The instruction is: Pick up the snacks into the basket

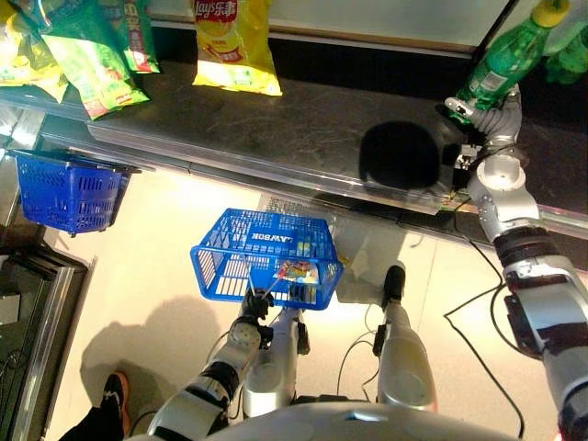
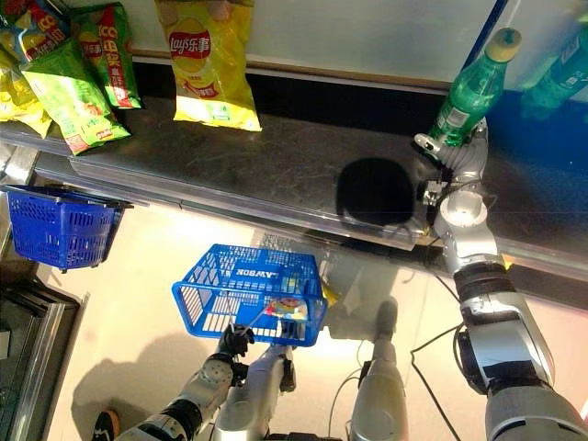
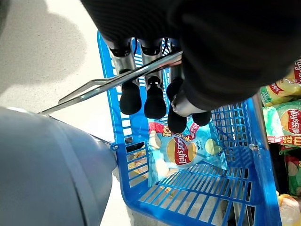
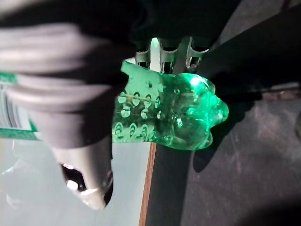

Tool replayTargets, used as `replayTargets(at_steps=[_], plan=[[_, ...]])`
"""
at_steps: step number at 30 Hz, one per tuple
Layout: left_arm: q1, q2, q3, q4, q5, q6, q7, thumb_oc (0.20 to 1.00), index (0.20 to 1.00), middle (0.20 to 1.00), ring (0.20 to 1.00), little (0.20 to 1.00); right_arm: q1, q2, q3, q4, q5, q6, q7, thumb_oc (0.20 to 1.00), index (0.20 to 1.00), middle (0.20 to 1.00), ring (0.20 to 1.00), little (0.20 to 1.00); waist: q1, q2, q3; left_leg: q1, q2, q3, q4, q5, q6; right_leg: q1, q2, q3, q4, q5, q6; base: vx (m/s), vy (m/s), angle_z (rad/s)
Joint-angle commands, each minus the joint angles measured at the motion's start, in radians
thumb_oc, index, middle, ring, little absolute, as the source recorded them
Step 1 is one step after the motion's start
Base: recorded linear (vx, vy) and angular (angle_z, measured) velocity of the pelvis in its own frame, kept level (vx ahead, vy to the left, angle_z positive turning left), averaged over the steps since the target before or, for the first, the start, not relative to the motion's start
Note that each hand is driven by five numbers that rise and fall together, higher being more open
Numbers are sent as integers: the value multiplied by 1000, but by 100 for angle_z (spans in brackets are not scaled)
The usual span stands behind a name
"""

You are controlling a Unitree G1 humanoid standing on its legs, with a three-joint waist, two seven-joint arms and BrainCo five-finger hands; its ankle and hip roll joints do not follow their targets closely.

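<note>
The right hand (image 2: pixel 459 152) is open around the green bottle (image 2: pixel 470 92) at the far edge of the dark counter (image 2: pixel 294 165), while the left hand (image 1: pixel 255 303) grips the metal handle (image 3: pixel 113 84) of the blue basket (image 1: pixel 216 262) holding a chip bag (image 3: pixel 186 150).

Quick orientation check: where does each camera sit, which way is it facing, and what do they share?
Left eye: on the head, looking down at the dark shelf; both arms show.
Right eye: beside it, same scene.
Left wrist: along the left hand, curled on the handle of the blue basket.
Right wrist: along the right hand, open around the green bottle.
Shared: basket and bottle appear in the eye views too.
</note>
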Motion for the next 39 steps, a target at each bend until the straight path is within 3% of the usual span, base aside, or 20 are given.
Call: replayTargets(at_steps=[1, 2, 3, 9, 18, 26, 32, 39], plan=[[70, 32, -113, 81, -20, 27, 7, 200, 200, 200, 200, 200, -123, -54, 43, 21, 4, -24, 0, 758, 758, 758, 758, 758, 32, -37, -54, -17, -27, -21, 0, -17, -38, -120, -61, 45, 103, -11, 63, 0, 0, 0], [69, 32, -113, 81, -20, 27, 7, 200, 200, 200, 200, 200, -124, -54, 44, 22, 4, -24, 0, 573, 573, 573, 573, 573, 31, -37, -54, -17, -27, -21, 0, -17, -38, -120, -62, 45, 103, -11, 63, 0, 0, 0], [65, 33, -113, 80, -22, 27, 11, 200, 200, 200, 200, 200, -134, -49, 52, 23, -5, -23, -14, 200, 200, 200, 200, 200, 32, -36, -50, -19, -29, -22, 0, -18, -38, -124, -63, 46, 104, -9, 63, 0, 0, 0], [59, 26, -110, 74, -27, 28, 21, 200, 200, 200, 200, 200, -90, -10, 43, -9, -10, -21, -18, 200, 200, 200, 200, 200, 33, -39, -43, -24, -31, -24, 0, -18, -35, -127, -63, 48, 101, -8, 62, 0, 0, 0], [62, 19, -63, 81, -17, 30, 33, 200, 200, 200, 200, 200, 154, 54, -63, -164, -3, -50, -14, 200, 200, 200, 200, 200, 16, -51, -44, -9, -30, -25, 0, -26, -33, -105, -63, 47, 97, -14, 62, 2, 1, 0], [59, 24, -5, 123, 22, 51, 15, 200, 200, 200, 200, 200, 317, 4, -175, -386, 45, -93, 24, 200, 200, 200, 200, 200, -15, -78, -71, 22, -23, -15, 0, -36, -35, -80, -54, 53, 88, -16, 64, 2, 1, 3], [62, 30, 50, 168, 42, 68, -22, 200, 200, 200, 200, 200, 453, -41, -264, -573, 84, -119, 100, 200, 200, 200, 200, 200, -43, -102, -113, 61, -12, -5, 0, -45, -38, -47, -43, 56, 81, -21, 64, 19, -23, 0], [79, 42, 148, 202, 60, 75, -58, 200, 200, 200, 200, 200, 729, -58, -390, -858, 118, -118, 286, 200, 200, 200, 200, 200, -81, -134, -183, 120, 4, 13, 0, -62, -43, 6, -19, 63, 65, -34, 62, 38, -40, -11]])
